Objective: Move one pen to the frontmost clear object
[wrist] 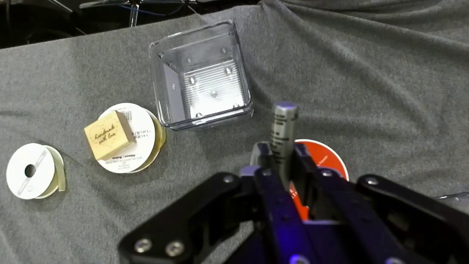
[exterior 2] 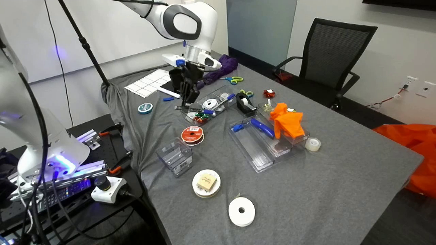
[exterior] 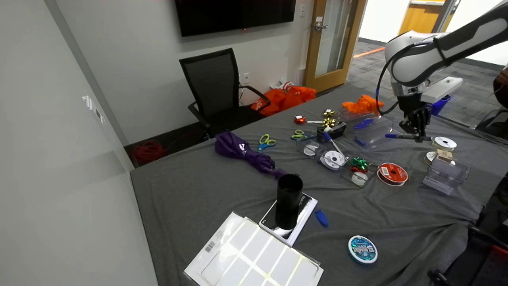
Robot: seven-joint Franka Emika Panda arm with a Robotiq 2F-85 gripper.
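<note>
My gripper is shut on a pen with a blue cap and holds it roughly level above the table. In an exterior view the gripper and pen also show. In the wrist view the pen's grey printed barrel sits between the fingertips and sticks out past them. The frontmost clear object, a small squarish see-through container, stands on the cloth, apart from the pen; nothing shows inside it. It also appears in both exterior views.
A red ribbon spool lies near the container and partly behind the fingers in the wrist view. A spool with a wooden stamp and a white spool lie nearby. A second pen, a tape dispenser and a clear divided tray stand around.
</note>
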